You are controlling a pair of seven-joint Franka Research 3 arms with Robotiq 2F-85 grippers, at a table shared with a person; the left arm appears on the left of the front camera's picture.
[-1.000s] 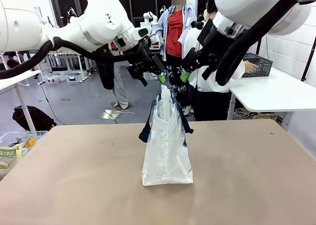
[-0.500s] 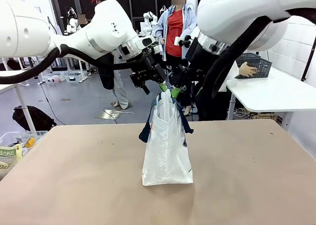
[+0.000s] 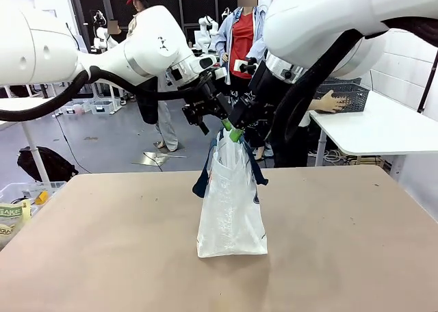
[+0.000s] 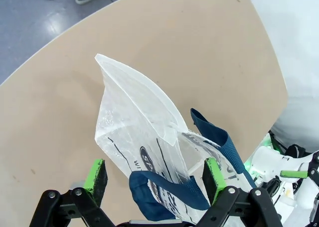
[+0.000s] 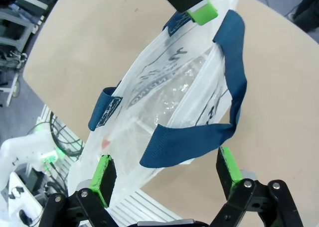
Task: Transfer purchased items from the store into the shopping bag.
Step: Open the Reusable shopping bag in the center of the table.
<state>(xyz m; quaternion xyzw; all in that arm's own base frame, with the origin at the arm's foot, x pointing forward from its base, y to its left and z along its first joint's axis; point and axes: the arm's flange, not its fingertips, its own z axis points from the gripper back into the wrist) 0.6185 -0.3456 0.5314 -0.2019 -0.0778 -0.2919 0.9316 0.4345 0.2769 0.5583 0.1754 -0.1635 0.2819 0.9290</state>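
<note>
L gripper (image 4: 154, 173) wide, R gripper (image 5: 166, 170) wide, above shopping bag (image 3: 231, 202), bag print (image 4: 147, 156) illegible

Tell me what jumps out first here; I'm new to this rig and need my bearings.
A clear plastic bag with navy handles stands upright on the table. The left pincer and right pincer hang open just above its top, close together.

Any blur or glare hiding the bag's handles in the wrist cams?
Left wrist view: sharp; shopping bag plastic glints mildly, navy handle clear, table edge bowed by wide lens. Right wrist view: sharp, handle readable ahead of open right gripper. Front view: even light, no glare.
</note>
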